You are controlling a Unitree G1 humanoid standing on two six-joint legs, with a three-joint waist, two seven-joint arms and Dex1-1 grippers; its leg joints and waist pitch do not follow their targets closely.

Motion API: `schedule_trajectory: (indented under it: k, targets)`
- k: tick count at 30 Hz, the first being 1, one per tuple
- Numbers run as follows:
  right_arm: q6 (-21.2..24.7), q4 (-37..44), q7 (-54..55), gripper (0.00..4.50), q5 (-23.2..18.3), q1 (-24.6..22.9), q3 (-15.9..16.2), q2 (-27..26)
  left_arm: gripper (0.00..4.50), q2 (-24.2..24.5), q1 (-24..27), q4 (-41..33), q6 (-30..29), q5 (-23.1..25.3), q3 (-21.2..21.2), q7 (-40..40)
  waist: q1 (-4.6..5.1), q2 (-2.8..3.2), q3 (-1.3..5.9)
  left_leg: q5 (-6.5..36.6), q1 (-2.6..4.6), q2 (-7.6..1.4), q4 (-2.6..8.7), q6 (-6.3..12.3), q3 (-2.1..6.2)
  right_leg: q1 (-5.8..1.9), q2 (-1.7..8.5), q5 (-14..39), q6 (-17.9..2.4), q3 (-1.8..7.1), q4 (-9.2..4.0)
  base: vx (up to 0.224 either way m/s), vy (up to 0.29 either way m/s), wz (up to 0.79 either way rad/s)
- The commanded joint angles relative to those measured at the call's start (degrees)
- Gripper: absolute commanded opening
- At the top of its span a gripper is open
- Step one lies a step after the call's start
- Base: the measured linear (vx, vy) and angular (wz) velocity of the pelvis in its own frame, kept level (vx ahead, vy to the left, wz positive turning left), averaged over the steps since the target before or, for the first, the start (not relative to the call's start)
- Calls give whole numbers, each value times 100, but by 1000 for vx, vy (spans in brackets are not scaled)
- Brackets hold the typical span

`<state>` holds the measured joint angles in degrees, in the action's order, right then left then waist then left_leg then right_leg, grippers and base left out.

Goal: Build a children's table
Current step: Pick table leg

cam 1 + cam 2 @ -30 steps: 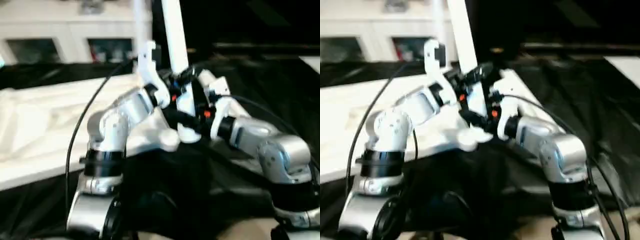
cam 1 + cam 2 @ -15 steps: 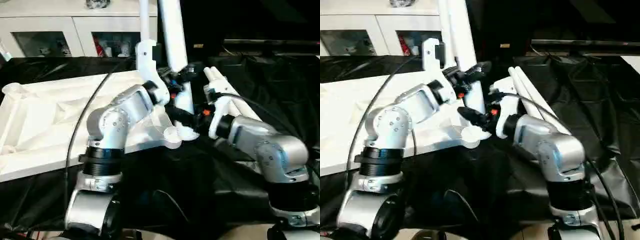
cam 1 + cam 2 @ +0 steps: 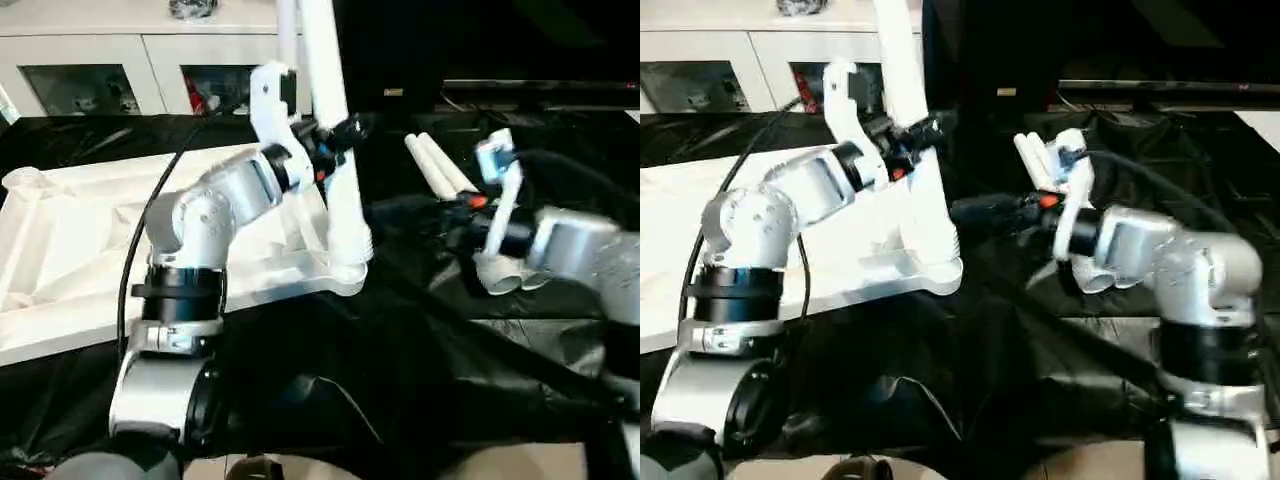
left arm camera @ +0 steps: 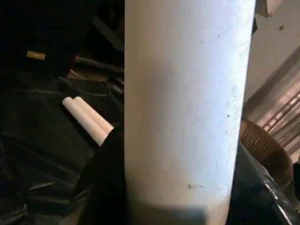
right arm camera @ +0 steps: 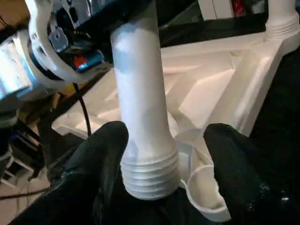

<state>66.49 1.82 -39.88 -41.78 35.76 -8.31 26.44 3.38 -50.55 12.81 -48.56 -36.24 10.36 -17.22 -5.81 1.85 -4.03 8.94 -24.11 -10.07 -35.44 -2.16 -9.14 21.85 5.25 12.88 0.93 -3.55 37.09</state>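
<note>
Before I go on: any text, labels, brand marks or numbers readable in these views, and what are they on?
No readable text.
Small yellowish tag on the dark background behind the work: too small to read.
Items behind the cabinet glass: blurred, nothing legible.
Table top and the leg in the left tool: plain white, no markings.

Head pair: high, facing forward and down. Left wrist: pressed close against the leg (image 4: pixel 185 103). Right wrist: near, facing the same leg's threaded end above the top (image 5: pixel 220 89).
</note>
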Motion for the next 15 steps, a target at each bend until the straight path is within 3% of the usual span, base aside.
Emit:
schedule_trajectory:
  k: [1, 11, 15]
  targets:
    - [-333, 95, 50, 309, 264, 83, 221, -44, 189, 4, -138, 27, -14, 120, -76, 58, -9, -117, 451, 493, 181, -220, 384, 92, 23, -256, 307, 64, -1404, 219, -442, 0, 0, 0]
    - [-843, 261, 1169, 309, 1028, 265, 1117, -1048, 189, -306, -61, -411, 285, 445, -453, 419, 65, -114, 429, 704, 193, -247, 441, -60, 19, -217, 305, 376, -1309, 230, -476, 0, 0, 0]
    - [-917, 194, 1252, 309, 1163, 258, 1221, -1139, 188, -322, -81, -388, 336, 495, -456, 440, 69, -107, 421, 742, 195, -234, 456, -115, 13, -219, 289, 341, -1208, 236, -483, 0, 0, 0]
